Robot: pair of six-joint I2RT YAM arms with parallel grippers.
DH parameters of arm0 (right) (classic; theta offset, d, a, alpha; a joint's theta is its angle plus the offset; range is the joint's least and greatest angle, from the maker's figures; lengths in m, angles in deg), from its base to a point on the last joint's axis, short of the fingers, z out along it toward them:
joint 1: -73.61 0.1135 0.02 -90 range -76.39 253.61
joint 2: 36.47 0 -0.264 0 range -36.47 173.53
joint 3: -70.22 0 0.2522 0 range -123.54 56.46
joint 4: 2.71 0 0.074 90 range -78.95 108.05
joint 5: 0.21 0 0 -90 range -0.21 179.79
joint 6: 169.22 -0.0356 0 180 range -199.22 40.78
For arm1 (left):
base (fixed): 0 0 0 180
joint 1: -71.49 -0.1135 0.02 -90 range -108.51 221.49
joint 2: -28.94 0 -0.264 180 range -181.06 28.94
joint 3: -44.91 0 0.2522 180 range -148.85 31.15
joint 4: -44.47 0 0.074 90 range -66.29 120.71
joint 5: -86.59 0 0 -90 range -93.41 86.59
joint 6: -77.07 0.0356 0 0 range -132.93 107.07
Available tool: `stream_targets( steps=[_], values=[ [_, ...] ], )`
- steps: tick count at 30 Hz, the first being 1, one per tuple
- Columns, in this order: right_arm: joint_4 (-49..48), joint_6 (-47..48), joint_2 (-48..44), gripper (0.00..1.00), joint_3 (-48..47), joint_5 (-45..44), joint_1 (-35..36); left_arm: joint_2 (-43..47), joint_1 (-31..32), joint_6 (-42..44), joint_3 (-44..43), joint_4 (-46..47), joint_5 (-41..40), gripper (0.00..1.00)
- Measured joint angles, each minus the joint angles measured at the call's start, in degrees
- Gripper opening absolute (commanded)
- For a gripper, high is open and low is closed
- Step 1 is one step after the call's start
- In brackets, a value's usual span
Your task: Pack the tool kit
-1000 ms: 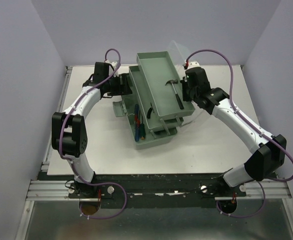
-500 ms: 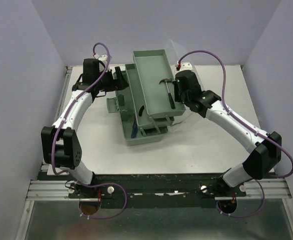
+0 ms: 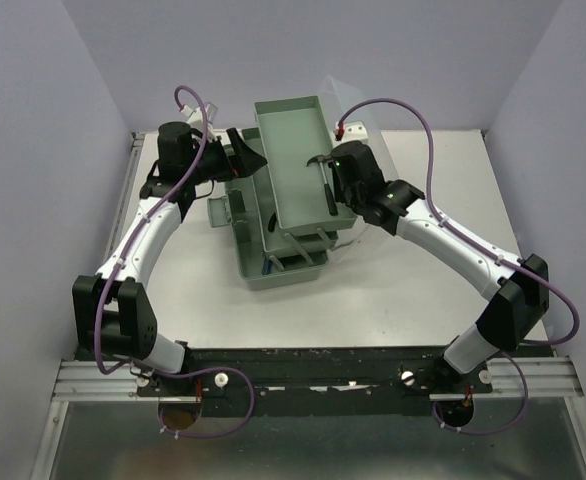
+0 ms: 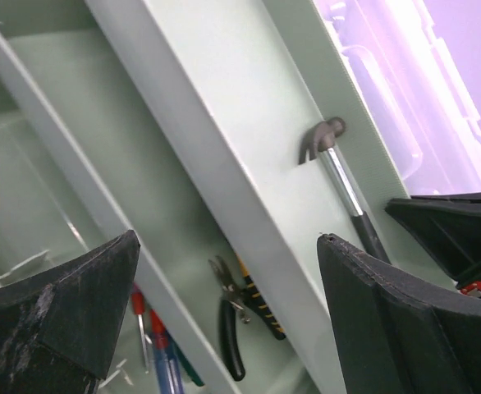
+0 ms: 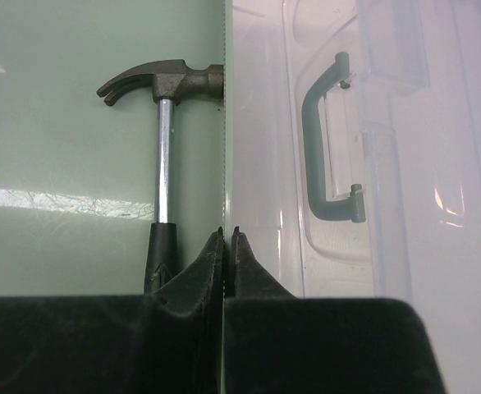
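The grey-green toolbox [image 3: 283,272] stands open in the middle of the table, its translucent lid [image 3: 358,105] tipped back to the right. Its upper tray [image 3: 288,140] is swung up and holds a small hammer [image 3: 325,178]. My right gripper [image 3: 331,188] is shut on that tray's right wall [image 5: 224,123], next to the hammer [image 5: 162,123]. The lid's handle [image 5: 327,156] shows beyond the wall. My left gripper [image 3: 245,155] is open at the tray's left side. Yellow-black pliers [image 4: 245,316] and red and blue screwdrivers [image 4: 154,345] lie in the box below.
A small grey-green flap [image 3: 219,212] sticks out at the box's left side. The white table [image 3: 403,290] ends at a metal rail [image 3: 313,378] near the arm bases. Pale walls close in at the left, back and right.
The toolbox with its raised tray has shifted left and a little toward the back. The right arm moved left with it, the left gripper rose, and the right gripper stayed shut on the tray wall.
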Motion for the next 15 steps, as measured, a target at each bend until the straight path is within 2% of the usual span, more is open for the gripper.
stream_targets(
  steps=[8, 14, 15],
  values=[
    [-0.2, 0.0, 1.7, 0.01, -1.5, -2.0, 1.6, -3.2, 1.9, -2.2, -0.2, 1.1, 2.8, 0.98],
    [-0.2, 0.0, 1.8, 0.01, -1.5, -2.8, 2.2, -6.8, 2.7, -1.1, -3.0, -2.6, 2.8, 0.74],
    [-0.2, 0.0, 1.8, 0.01, -1.5, -2.9, 2.3, -7.3, 3.0, -1.3, -3.1, -3.0, 2.9, 0.66]
  ],
)
